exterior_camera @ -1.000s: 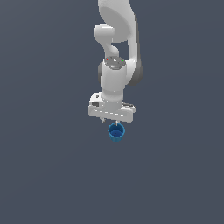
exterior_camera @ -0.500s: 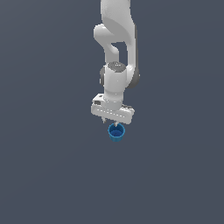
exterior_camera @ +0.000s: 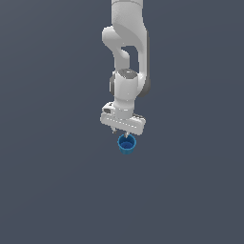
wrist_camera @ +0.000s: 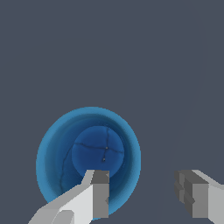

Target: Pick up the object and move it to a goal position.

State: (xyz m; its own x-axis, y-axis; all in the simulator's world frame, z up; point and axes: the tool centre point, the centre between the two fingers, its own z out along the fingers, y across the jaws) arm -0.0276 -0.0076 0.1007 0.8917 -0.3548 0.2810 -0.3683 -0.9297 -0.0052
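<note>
The blue cup (exterior_camera: 126, 144) stands upright on the grey floor, its darker hollow facing up. My white gripper (exterior_camera: 123, 135) hangs just above it, open and slightly tilted. In the wrist view the cup (wrist_camera: 97, 148) is seen from above. One finger (wrist_camera: 99, 194) reaches over the cup's inside near the rim. The other finger (wrist_camera: 192, 192) is outside the cup wall, well apart from it. The gripper (wrist_camera: 142, 186) straddles one side of the rim with a wide gap. Nothing is held.
Only the flat grey floor (exterior_camera: 57, 190) surrounds the cup. The white arm (exterior_camera: 127, 43) rises straight above the gripper.
The gripper has come down a little closer to the cup and its hand has tilted slightly. The cup has not moved.
</note>
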